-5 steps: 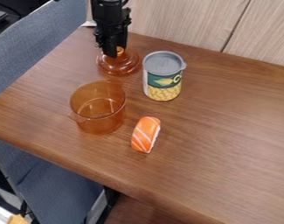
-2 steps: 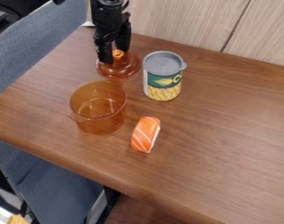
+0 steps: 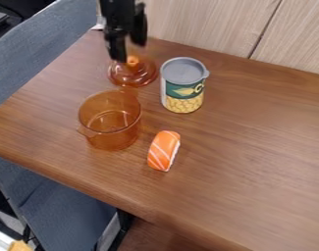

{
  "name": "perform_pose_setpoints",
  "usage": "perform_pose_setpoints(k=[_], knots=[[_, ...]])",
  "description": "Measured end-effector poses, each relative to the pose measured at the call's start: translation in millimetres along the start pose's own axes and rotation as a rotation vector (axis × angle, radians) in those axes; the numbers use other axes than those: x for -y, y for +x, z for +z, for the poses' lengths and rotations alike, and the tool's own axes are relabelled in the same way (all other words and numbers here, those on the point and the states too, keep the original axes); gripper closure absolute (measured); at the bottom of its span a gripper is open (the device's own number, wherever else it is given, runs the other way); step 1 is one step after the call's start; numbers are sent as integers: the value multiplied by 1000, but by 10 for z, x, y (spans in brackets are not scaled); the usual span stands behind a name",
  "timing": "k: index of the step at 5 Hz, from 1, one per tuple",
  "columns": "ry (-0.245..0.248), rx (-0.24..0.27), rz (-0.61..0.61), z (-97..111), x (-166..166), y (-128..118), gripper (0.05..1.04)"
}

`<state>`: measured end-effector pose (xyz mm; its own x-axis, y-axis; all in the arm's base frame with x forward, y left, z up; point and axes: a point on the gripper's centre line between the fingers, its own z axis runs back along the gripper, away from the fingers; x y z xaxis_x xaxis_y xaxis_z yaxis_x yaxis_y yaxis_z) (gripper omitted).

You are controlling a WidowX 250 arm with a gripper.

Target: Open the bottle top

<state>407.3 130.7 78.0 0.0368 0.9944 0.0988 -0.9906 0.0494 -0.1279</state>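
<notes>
At the upper left of the table the black gripper (image 3: pixel 129 51) hangs just above the lid's knob, open, its two fingers apart with nothing between them. The round amber transparent lid (image 3: pixel 133 77) lies flat on the wood, knob up. In front of it stands the amber transparent pot (image 3: pixel 110 120), uncovered, with a small handle at its lower left. I see no bottle.
Right of the lid stands a can (image 3: pixel 182 85) with a grey top and green label. A piece of toy salmon sushi (image 3: pixel 164 150) lies right of the pot. The wooden table (image 3: pixel 253 147) meets a panelled wall behind; a grey-blue chair is at left.
The gripper's fingers were close together at the lid's knob, then parted around it; now the gripper has risen a little. The lid stays on the table.
</notes>
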Motion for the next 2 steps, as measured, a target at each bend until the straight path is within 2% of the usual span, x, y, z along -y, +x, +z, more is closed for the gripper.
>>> perform_pose_setpoints(k=[1,2], knots=[[-86,-2,7,301,-7,26,83],[-113,34,-13,421,-73,90,83]])
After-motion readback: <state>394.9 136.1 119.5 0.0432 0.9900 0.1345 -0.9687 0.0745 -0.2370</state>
